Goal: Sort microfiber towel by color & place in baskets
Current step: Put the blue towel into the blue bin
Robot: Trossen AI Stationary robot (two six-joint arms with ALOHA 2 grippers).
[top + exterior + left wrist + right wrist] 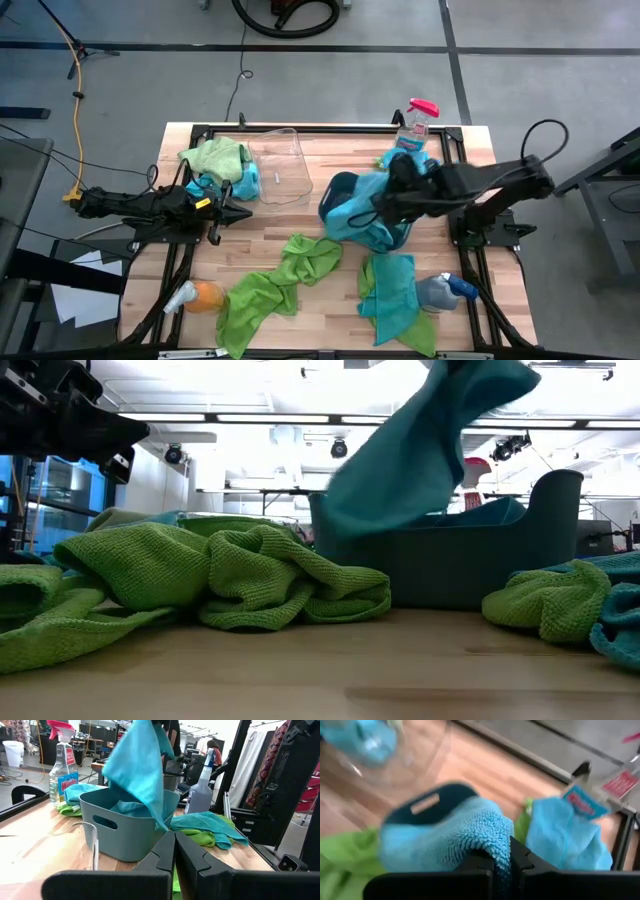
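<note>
The dark teal basket (pixel 338 190) stands mid-table, right of the clear basket (pixel 279 166). My right gripper (pixel 395 198) hovers over the teal basket, shut on a blue towel (pixel 430 450) that hangs into it. More blue cloth (pixel 131 809) lies inside. My left gripper (pixel 238 211) waits shut, near the clear basket's near left corner, touching nothing. Green towels (pixel 285 275) lie spread on the near part of the table. A blue towel over a green one (pixel 392 290) lies near right. A green towel (pixel 215 155) and a blue one (pixel 208 185) lie left of the clear basket. My right gripper (pixel 502 865) pinches a bunched fold of the blue towel (pixel 496 845) between its two fingers. The towel is lifted and hangs slack below the fingers (pixel 137 770). Its lower end (pixel 161 822) droops over the teal basket's rim.
Spray bottles stand at the far right (pixel 415 122), the near right (pixel 448 290) and the near left (pixel 190 297). Blue and green cloth (pixel 392 160) lies by the far-right bottle. Bare wood shows between the baskets and the near towels.
</note>
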